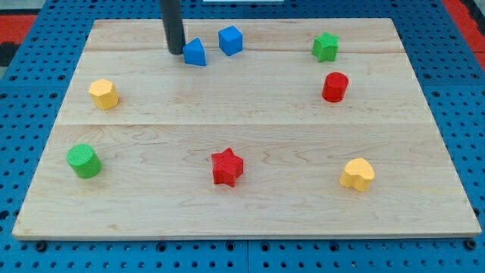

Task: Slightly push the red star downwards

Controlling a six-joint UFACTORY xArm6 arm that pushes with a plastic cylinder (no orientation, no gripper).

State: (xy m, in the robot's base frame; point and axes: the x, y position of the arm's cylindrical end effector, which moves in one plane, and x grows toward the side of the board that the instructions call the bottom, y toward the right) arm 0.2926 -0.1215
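Green cylinder (83, 161): sits near the board's left edge, low in the view, well apart from the task's block
Yellow block (104, 94): a faceted piece up and to the right of the green one, uninvolved
Tip (175, 51): the rod's lower end stands near the view's top, just beside the left flank of the blue triangular block (195, 52); whether they touch cannot be told. There are no jaws on this rig, only the bare rod, so nothing is spread or pinched
Blue cube (230, 40): just right of the triangular one, near the top edge
Red star (226, 167): lies low on the board, about mid-width, well apart from the tip and with bare wood all round it
Step in hand: the approach, judging by the gap; the push has not begun
Next move: the tip likely needs to travel down the view and a little right, skirting the blue pair, settle just above the star, then nudge briefly downwards
Green star (325, 47), red cylinder (334, 86), yellow heart (357, 174): ranged down the view's right side, clear of that path
Wooden board (424, 189): room remains below the star for a short shove
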